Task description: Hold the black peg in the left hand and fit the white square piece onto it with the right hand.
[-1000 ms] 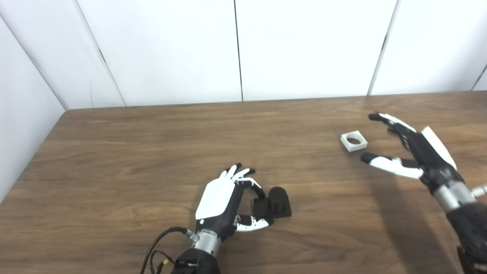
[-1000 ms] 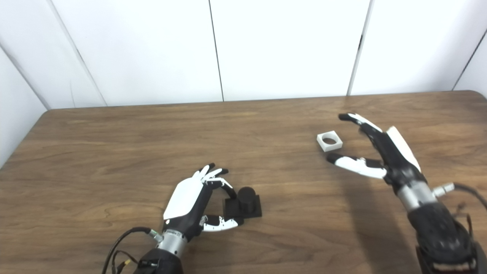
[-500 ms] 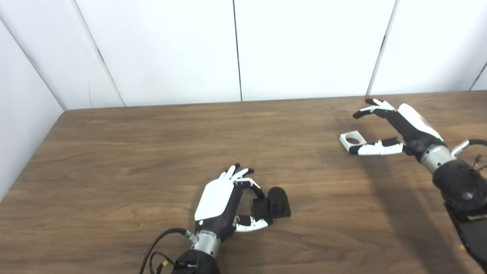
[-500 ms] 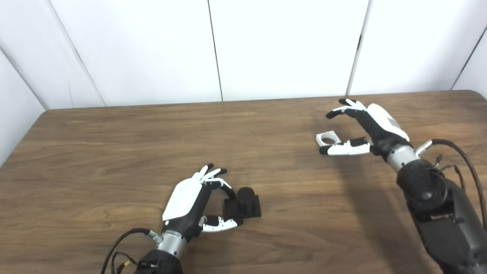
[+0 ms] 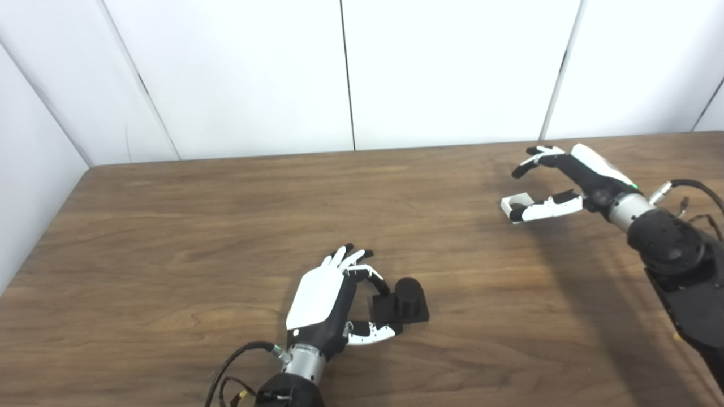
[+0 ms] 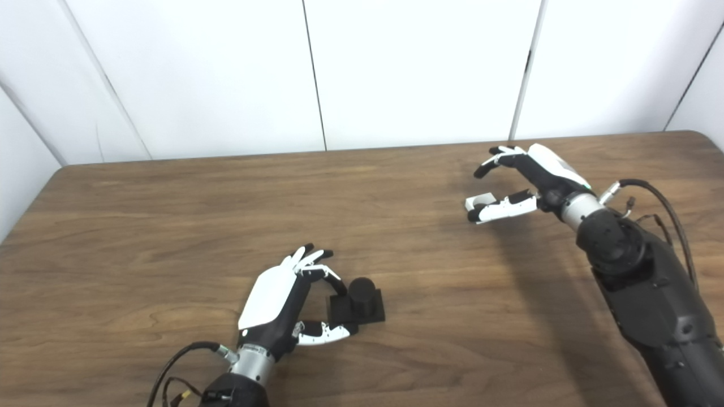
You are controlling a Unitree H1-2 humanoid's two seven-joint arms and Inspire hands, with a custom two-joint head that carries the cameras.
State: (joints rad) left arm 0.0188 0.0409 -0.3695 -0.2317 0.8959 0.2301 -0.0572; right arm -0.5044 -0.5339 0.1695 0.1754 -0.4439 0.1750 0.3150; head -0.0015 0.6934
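White square piece (image 5: 516, 202) on table below thumb of right hand (image 5: 571, 181).

Peg (image 5: 403, 299) near-centre on table (image 5: 169, 237); square piece (image 5: 513, 202) far right.

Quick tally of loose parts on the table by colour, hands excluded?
Black: 1, the black peg on its square base, beside the left hand.
White: 1, the white square piece with a round hole, partly hidden by the thumb of the right hand.
Total: 2 parts on the wooden table.
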